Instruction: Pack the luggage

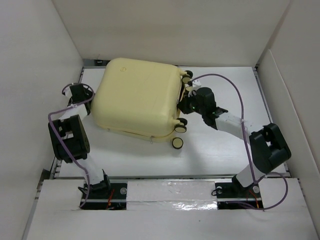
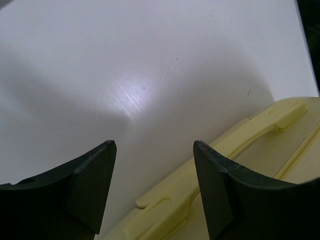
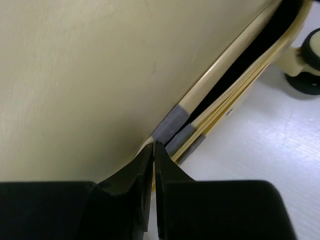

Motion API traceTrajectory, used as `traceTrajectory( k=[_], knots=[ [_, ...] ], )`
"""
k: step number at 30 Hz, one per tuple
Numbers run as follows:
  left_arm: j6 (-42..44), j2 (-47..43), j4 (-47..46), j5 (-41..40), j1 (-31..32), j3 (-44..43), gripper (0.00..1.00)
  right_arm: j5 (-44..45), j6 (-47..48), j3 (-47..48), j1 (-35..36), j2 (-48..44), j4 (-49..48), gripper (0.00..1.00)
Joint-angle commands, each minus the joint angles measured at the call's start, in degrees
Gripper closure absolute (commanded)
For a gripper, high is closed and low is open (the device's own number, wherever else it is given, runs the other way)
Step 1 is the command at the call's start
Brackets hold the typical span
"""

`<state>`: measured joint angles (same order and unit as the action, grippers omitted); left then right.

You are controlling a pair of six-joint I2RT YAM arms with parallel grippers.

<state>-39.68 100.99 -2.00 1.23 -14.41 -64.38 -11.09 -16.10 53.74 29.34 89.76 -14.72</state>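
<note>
A white table [image 1: 220, 150] with a finely ribbed top takes up the middle of the scene, and the left wrist view shows a soft patch of glare [image 2: 134, 94] on it near a few tiny dark specks. Plain white panels close it in: a left wall [image 1: 30, 75], a back wall [image 1: 170, 30] and a right wall [image 1: 295, 90]. Along the near edge lies a white board [image 1: 170, 222] with a glossy, wrinkled strip of tape [image 1: 172, 194] across its middle.

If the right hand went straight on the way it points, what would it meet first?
Likely the grey tape patch on the seam of the luggage, just ahead of the shut right hand.
</note>
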Motion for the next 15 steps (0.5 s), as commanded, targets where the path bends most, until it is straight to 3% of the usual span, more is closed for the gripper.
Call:
traceTrajectory(
  k=[1, 4, 9, 15],
  knots=[
    [-5.2, -10.0, -5.6, 7.5, 5.9, 10.8, 0.39, 0.0, 1.9, 8.6, -0.7, 3.2, -1.6, 0.88],
    [-8.2, -17.4, -11.4, 6.8, 9.6, 24.7, 0.4, -2.5, 4.0, 15.3, -1.8, 7.9, 2.4, 0.87],
    [-13.0, -31.4, -16.9, 3.8, 16.5, 40.0, 0.43, -3.7, 7.6, 26.5, -2.4, 14.3, 10.9, 0.84],
    [-14.7, -48.4, -11.5, 1.8, 26.8, 49.9, 0.43, -5.1, 8.7, 40.5, -3.6, 19.7, 19.9, 0.76]
  ],
)
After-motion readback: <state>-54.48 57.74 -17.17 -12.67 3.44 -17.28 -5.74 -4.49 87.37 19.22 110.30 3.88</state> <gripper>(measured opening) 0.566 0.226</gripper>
